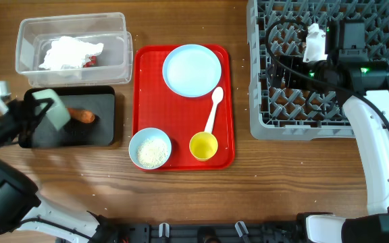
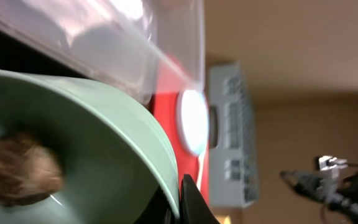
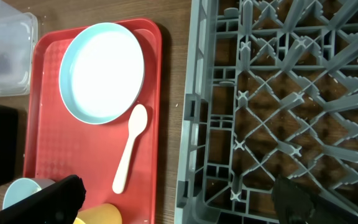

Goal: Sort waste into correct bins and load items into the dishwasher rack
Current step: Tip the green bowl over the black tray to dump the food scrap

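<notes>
Napkin (image 1: 69,52) and carrot piece (image 1: 82,115) are binned. Left gripper (image 1: 42,108) pinches the mint bowl (image 2: 104,143). Right gripper (image 1: 282,61), fingers apart, hovers over the empty dishwasher rack (image 1: 302,125).

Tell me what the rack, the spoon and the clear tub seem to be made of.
Rack: looks like moulded plastic with a matte grey finish. The lattice and pegs are one uniform colour.
Spoon: probably plastic, smooth and plain white throughout, though glazed ceramic cannot be ruled out.
Tub: clear plastic with a glossy finish. Its walls are see-through, with soft glints along the rim.
</notes>
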You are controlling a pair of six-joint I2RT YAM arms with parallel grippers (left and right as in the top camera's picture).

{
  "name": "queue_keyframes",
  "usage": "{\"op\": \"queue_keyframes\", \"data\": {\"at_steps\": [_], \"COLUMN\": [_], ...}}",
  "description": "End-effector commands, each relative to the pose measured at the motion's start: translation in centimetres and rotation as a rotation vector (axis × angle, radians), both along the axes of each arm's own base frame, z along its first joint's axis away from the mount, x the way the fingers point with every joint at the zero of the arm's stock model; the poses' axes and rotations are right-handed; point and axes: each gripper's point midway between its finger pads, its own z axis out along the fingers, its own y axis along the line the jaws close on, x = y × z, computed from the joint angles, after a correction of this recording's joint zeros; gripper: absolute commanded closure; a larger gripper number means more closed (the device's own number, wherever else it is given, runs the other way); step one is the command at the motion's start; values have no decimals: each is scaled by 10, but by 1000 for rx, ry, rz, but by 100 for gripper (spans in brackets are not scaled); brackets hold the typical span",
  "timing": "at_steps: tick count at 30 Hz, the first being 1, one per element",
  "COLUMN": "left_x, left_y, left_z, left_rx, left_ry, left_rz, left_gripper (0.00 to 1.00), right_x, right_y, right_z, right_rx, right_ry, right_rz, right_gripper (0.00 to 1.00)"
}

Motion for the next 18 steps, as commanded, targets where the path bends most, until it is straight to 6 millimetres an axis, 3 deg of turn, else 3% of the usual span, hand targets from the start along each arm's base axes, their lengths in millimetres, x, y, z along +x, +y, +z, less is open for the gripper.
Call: {"op": "queue_keyframes", "data": {"at_steps": [1,6,12,15,18], "left_x": [-4,-9,-10,-4,7], "left_y": [20,38,38,29,1], "left_z": [35,55,56,60,81], "left_rx": [-84,-182,-195,-216,-172], "left_ry": [-219,-282,-278,-264,-289], "left_rz": [91,166,171,146,58], "left_gripper": [96,96,96,96,96], "right_x": [4,4,3,4,4], "right_y": [0,0,0,0,0], "right_z": [4,4,4,4,4], "right_rx": [7,7,7,7,18], "right_ry": [-7,-5,-2,-4,-1], "right_rz": [-9,-9,-10,-9,-27], "right_gripper": [0,0,0,0,0]}}
